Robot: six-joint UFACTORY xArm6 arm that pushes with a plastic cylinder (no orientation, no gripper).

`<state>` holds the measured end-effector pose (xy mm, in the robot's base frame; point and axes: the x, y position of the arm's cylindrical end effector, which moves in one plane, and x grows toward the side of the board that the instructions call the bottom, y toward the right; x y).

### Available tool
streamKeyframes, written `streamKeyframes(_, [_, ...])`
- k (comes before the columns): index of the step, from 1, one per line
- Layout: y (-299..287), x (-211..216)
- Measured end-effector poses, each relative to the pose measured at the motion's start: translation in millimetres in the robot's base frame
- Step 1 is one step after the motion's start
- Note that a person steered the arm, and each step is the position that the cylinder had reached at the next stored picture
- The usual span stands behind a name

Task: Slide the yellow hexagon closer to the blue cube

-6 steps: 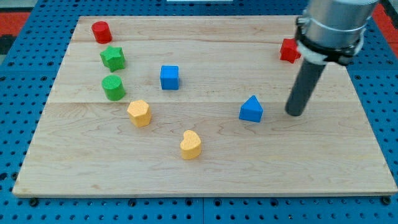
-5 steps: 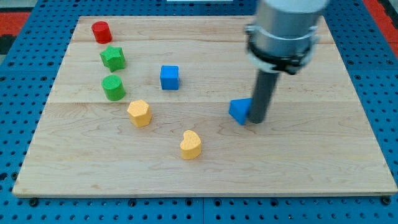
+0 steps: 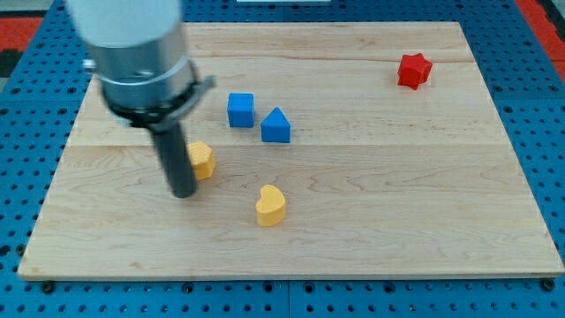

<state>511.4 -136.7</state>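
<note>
The yellow hexagon [image 3: 203, 160] lies left of the board's middle, partly hidden behind my rod. The blue cube [image 3: 240, 109] sits above and to its right, a short gap away. My tip [image 3: 183, 192] rests on the board just below and left of the hexagon, close to it or touching it. A blue triangle block [image 3: 275, 125] lies right beside the cube, on its lower right.
A yellow heart [image 3: 271, 205] lies below the middle. A red star [image 3: 413, 70] sits at the upper right. The arm's grey body covers the upper left of the wooden board [image 3: 397, 221], hiding whatever lies there.
My rod swept from the right side across to the left. The blue triangle block was pushed left and up, ending beside the blue cube. The arm now hides the red and green blocks.
</note>
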Motion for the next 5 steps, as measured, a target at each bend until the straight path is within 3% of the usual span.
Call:
streamKeyframes(2, [27,-72])
streamKeyframes(4, [33,11])
streamKeyframes(5, [-11,1])
